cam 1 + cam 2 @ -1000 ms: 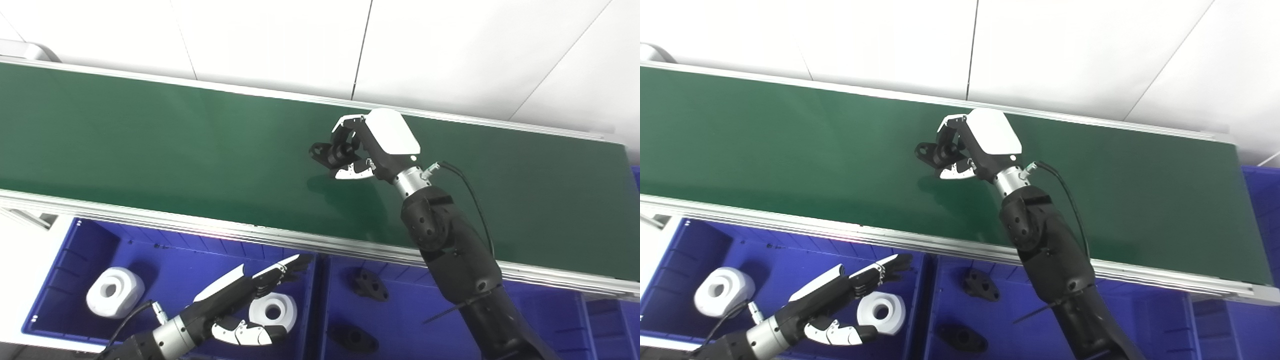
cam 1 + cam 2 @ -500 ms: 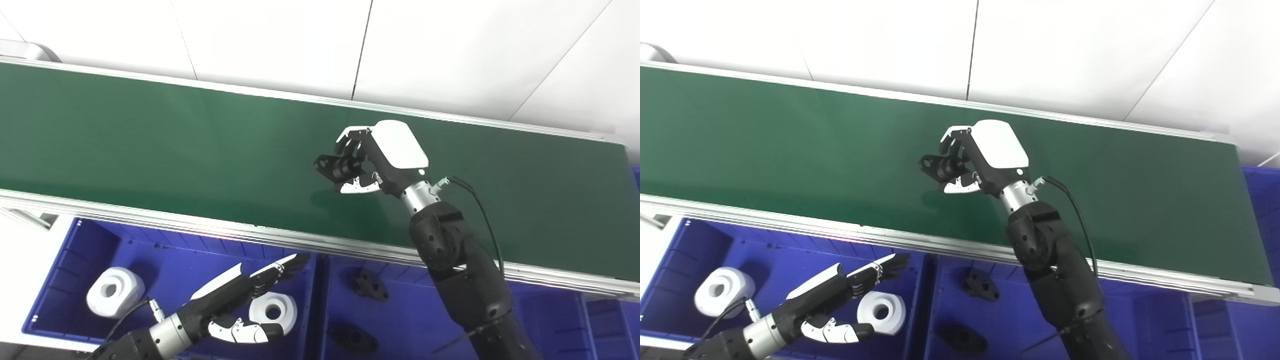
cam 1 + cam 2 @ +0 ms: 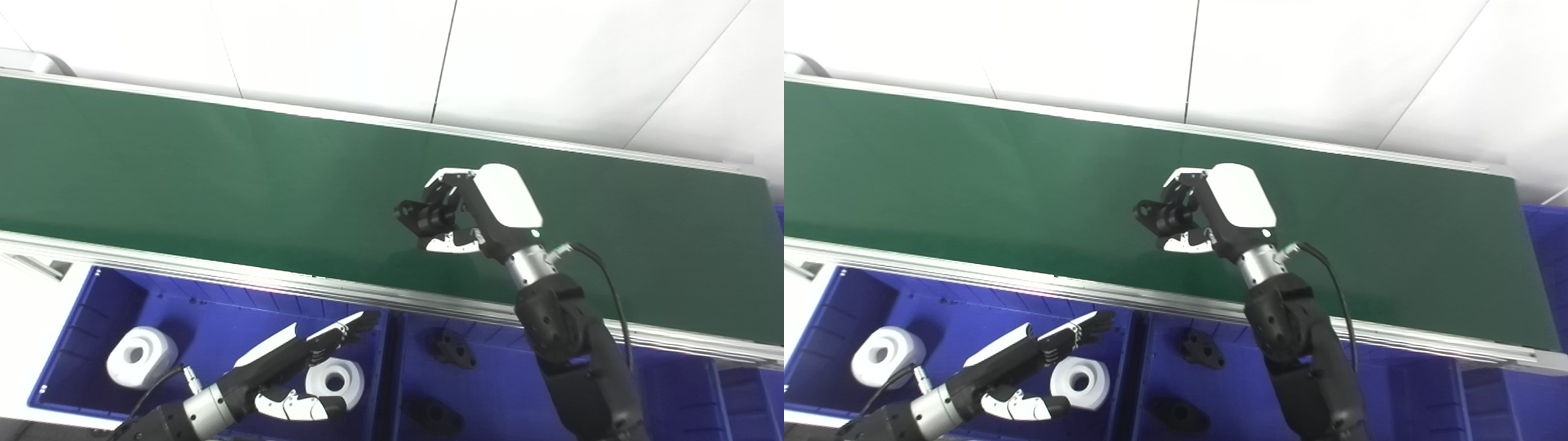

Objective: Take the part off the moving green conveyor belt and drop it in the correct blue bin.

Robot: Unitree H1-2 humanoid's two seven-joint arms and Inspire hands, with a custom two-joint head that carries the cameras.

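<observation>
Left eye view, left to right: left hand (image 3: pixel 288 376) hovers over the left blue bin (image 3: pixel 73 318), fingers extended and spread, grasping nothing; two white parts (image 3: pixel 142 357) lie in this bin. Right hand (image 3: pixel 484 211), arm rising from the lower right, is raised above the green conveyor belt (image 3: pixel 184 171) near its front edge, fingers curled around the black part (image 3: pixel 419 215). The part's long axis runs roughly left–right, its free end projecting leftward beyond the fingers. Two black parts (image 3: pixel 453 350) lie in the right blue bin (image 3: pixel 490 392).
</observation>
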